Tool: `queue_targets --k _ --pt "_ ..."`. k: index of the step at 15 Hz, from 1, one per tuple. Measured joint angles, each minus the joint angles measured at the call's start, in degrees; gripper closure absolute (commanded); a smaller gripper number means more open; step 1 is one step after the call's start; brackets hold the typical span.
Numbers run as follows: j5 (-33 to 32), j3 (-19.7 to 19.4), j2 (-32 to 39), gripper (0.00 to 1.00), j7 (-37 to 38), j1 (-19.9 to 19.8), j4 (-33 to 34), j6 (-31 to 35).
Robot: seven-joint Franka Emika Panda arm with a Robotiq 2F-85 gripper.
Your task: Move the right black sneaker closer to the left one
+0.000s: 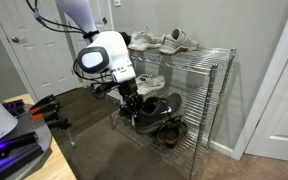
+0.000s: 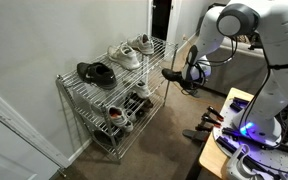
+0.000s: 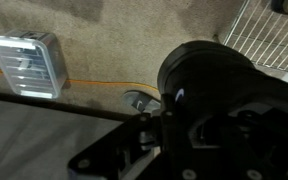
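The desk (image 2: 63, 84), a chrome wire rack of several shelves, stands against a pale wall on brown carpet (image 3: 114, 40). At the left end of its top shelf lies one black low-top lace-up sneaker. Next to it on that shelf is a white sneaker (image 2: 132, 52), also seen in an exterior view (image 1: 149, 41) beside a grey-and-white sneaker (image 1: 178, 40). White shoes (image 1: 156, 105) lie on the shelf below, and brownish dark shoes (image 1: 170, 130) lie on the one under that. A white Nike swoosh shows on the held black sneaker; any lettering on the shoes is too small to read.

The black tool (image 2: 171, 73) on the white arm hangs in front of the desk, below top-shelf height and holding a black sneaker. Its fingers are closed on the sneaker. The wrist view is mostly filled by a blurred black rounded bulk (image 3: 204, 80). It also shows a ribbed white box (image 3: 26, 62) and a thin orange cable (image 3: 94, 85) on the carpet.
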Motion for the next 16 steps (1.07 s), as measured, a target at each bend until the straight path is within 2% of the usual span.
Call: queue_targets --k 3,5,9,13,16 --pt "-1.79 -8.87 -1.33 0.95 -0.06 9.12 -4.85 -5.23" --pt "-6.14 -15.45 -1.86 0.95 0.54 15.41 -7.91 -8.66" --pt "-13.31 -31.01 -2.73 0.95 1.16 29.99 -13.95 -14.15" --pt "-14.77 -46.31 -2.77 0.95 1.16 44.98 -17.67 -18.75" --pt "-14.77 -54.35 -2.75 0.95 1.13 51.86 -16.88 -22.85"
